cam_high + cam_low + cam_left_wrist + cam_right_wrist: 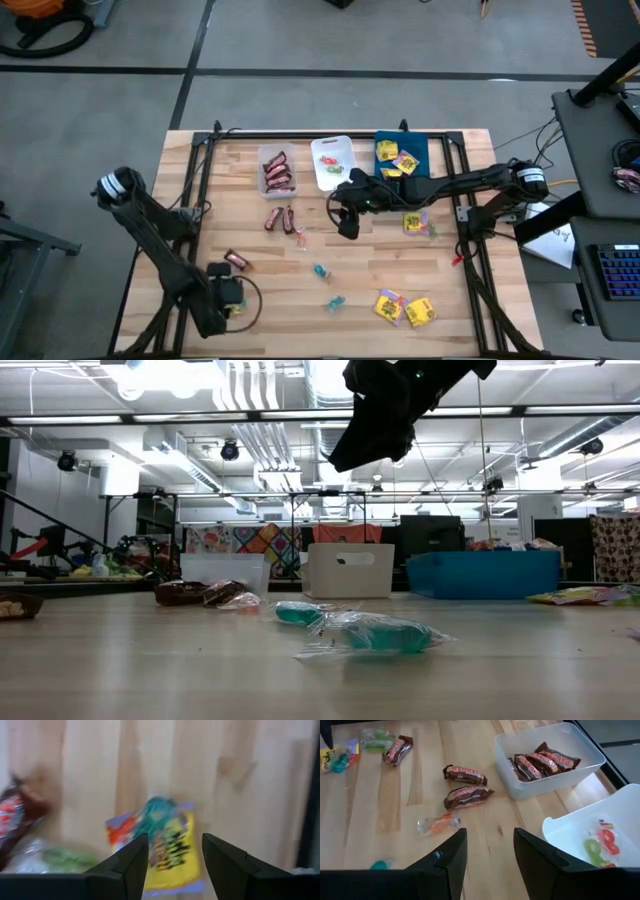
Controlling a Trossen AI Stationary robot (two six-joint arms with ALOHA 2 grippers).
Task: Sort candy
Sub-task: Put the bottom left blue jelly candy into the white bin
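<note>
Candy (pixel 403 308) scattered on table; some choc bars (pixel 277 172) in tray.

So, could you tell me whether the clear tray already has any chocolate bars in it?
Yes. The clear tray holds several chocolate bars; three more bars lie outside.

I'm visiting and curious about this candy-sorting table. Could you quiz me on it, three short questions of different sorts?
1. True or false: the clear tray holds dark red-brown mini bars.
2. Which tray holds yellow packets? A clear, B white, C blue.
3. Fill in: the right gripper hangs above the table with ___ between its fingers.

Key: 1 true; 2 C, the blue tray; 3 nothing.
</note>
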